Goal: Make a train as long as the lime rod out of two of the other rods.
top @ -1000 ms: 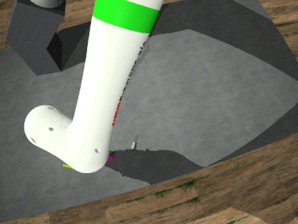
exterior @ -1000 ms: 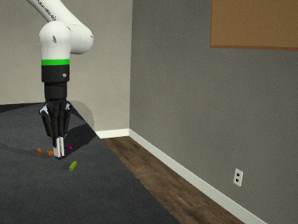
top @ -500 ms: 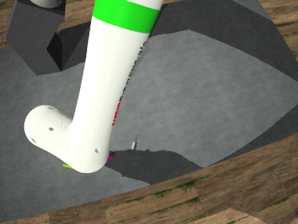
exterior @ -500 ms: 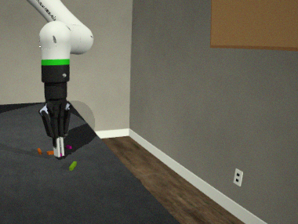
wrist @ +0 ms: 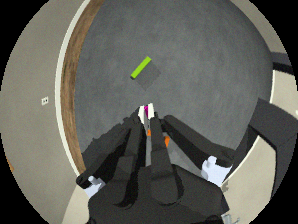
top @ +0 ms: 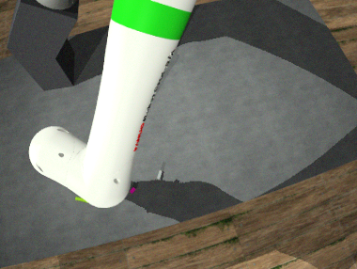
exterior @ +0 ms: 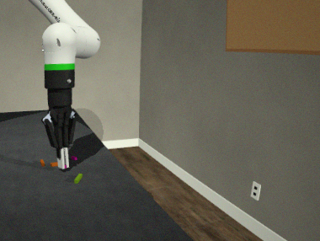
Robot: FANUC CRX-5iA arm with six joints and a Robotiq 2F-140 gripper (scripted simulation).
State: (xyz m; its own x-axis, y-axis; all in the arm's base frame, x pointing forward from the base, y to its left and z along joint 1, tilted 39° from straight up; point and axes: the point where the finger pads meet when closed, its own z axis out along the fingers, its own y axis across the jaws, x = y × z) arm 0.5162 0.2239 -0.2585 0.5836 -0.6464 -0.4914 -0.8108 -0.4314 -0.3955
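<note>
My gripper (exterior: 63,167) (wrist: 147,110) points straight down with its tips just above the dark mat (exterior: 38,202). It is shut on a small magenta rod (wrist: 145,107) that shows at the fingertips in the wrist view. The lime rod (top: 81,199) (exterior: 78,178) (wrist: 141,68) lies flat a little in front of the gripper. Another magenta rod (top: 132,190) (exterior: 74,158) lies on the mat just beside the gripper. Two orange rods (exterior: 42,162) (exterior: 54,164) lie behind it; one also shows in the wrist view (wrist: 165,140). A small grey rod (top: 161,173) lies farther off. In the top view the arm hides the gripper.
The mat's edge and the wooden floor (top: 263,226) (exterior: 177,198) run close by on one side. A grey wall (exterior: 219,105) stands beyond the floor. The robot's dark base (top: 38,47) is at the far side of the mat.
</note>
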